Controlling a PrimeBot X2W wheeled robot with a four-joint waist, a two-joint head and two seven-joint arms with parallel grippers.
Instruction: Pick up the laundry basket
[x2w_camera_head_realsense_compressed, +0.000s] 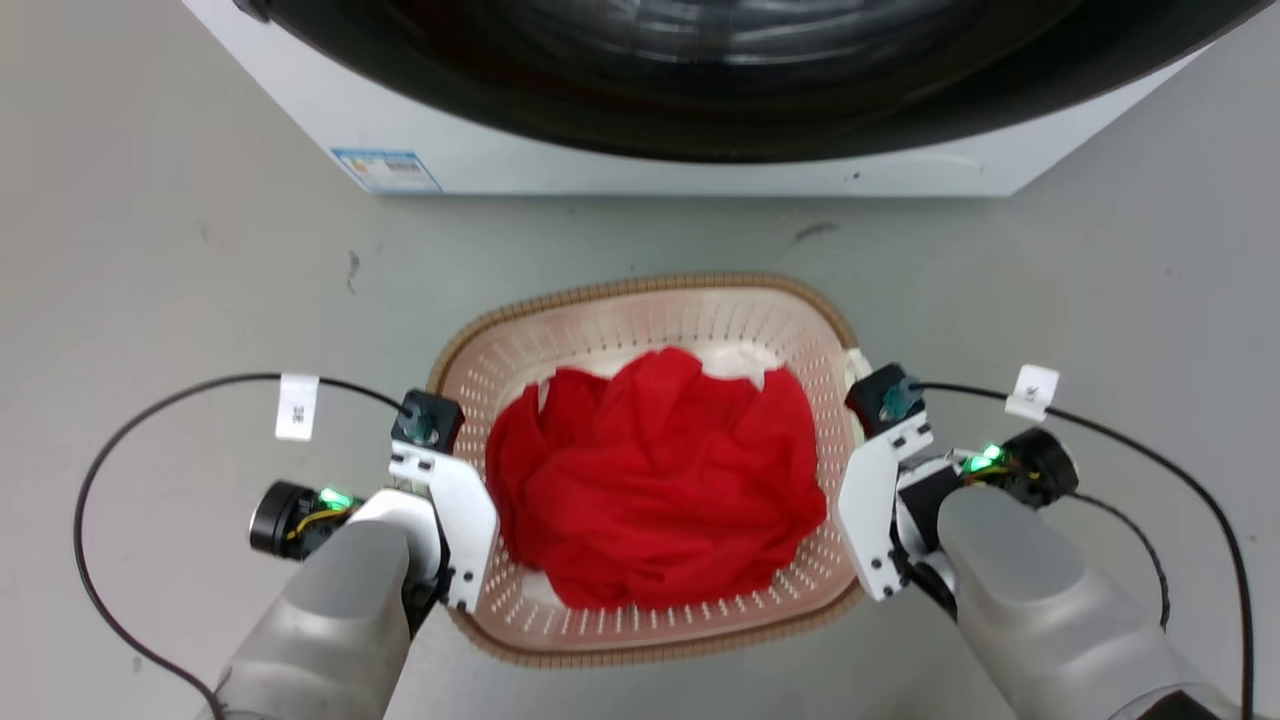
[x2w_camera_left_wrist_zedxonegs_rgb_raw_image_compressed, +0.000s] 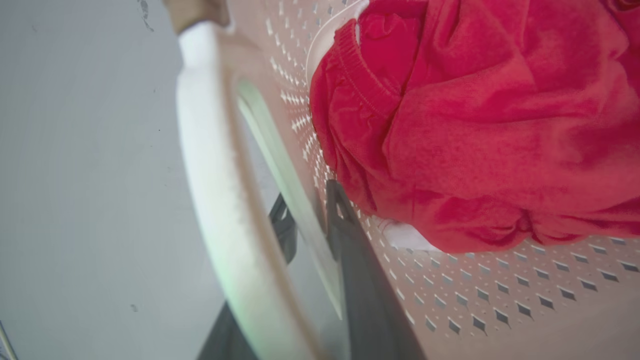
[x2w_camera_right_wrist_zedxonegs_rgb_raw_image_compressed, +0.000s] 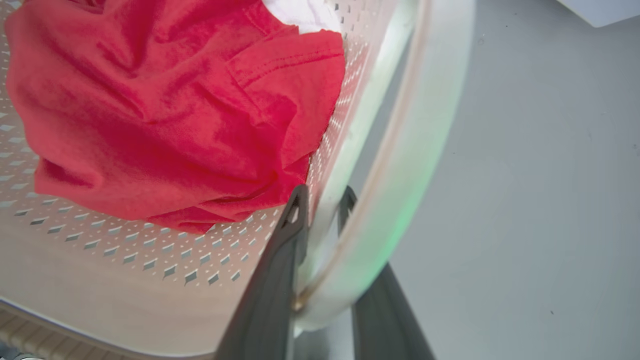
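Observation:
The laundry basket (x2w_camera_head_realsense_compressed: 640, 287), pale pink with perforated walls and a brown woven rim, stands on the grey floor holding a crumpled red garment (x2w_camera_head_realsense_compressed: 655, 480) over a bit of white cloth. My left gripper (x2w_camera_head_realsense_compressed: 445, 490) is at its left side. In the left wrist view the left gripper (x2w_camera_left_wrist_zedxonegs_rgb_raw_image_compressed: 312, 220) has one finger inside the wall (x2w_camera_left_wrist_zedxonegs_rgb_raw_image_compressed: 500, 295) and one outside, under the white handle (x2w_camera_left_wrist_zedxonegs_rgb_raw_image_compressed: 210, 165), with the jaws nearly together. My right gripper (x2w_camera_head_realsense_compressed: 880, 490) mirrors this. In the right wrist view the right gripper (x2w_camera_right_wrist_zedxonegs_rgb_raw_image_compressed: 320, 210) pinches the wall (x2w_camera_right_wrist_zedxonegs_rgb_raw_image_compressed: 125, 260) beneath the other handle (x2w_camera_right_wrist_zedxonegs_rgb_raw_image_compressed: 415, 165).
A white washing machine (x2w_camera_head_realsense_compressed: 700, 165) with its dark round door stands just beyond the basket. Black cables (x2w_camera_head_realsense_compressed: 150, 400) loop out from both wrists over the bare floor (x2w_camera_head_realsense_compressed: 150, 250) to the left and right.

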